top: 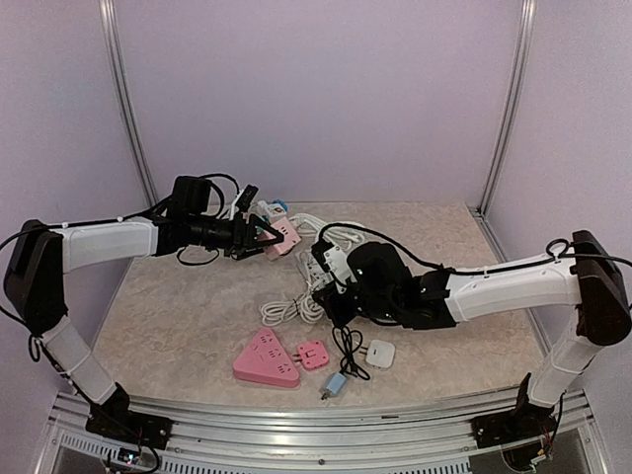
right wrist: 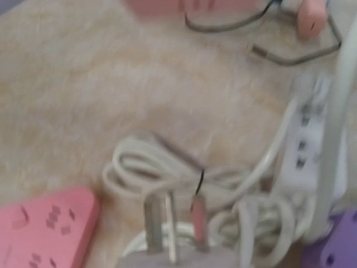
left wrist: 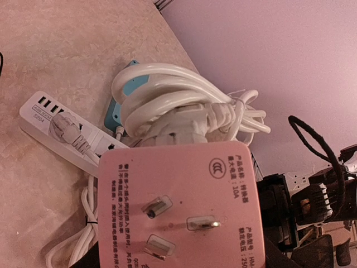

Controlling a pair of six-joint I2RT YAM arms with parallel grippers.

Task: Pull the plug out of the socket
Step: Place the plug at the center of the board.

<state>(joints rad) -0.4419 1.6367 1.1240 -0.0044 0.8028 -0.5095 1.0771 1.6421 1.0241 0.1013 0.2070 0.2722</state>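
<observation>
My left gripper (top: 259,237) is shut on a pink adapter plug (top: 284,235) and holds it above the table at the back. In the left wrist view the adapter (left wrist: 178,206) fills the bottom, its three bare prongs facing the camera. My right gripper (top: 331,286) is shut on a grey-white plug (right wrist: 153,223). The plug's three prongs are bare and point away from the gripper, in no socket. A white power strip (top: 316,259) lies between the two grippers. It also shows in the left wrist view (left wrist: 44,114) and the right wrist view (right wrist: 304,139). The right wrist view is blurred.
A coiled white cable (top: 291,308) lies mid-table. Near the front are a pink triangular power strip (top: 265,357), a small pink adapter (top: 313,354), a white adapter (top: 381,353), a small blue plug (top: 334,385) and a black cable (top: 348,346). A blue socket (left wrist: 114,114) sits behind the white strip.
</observation>
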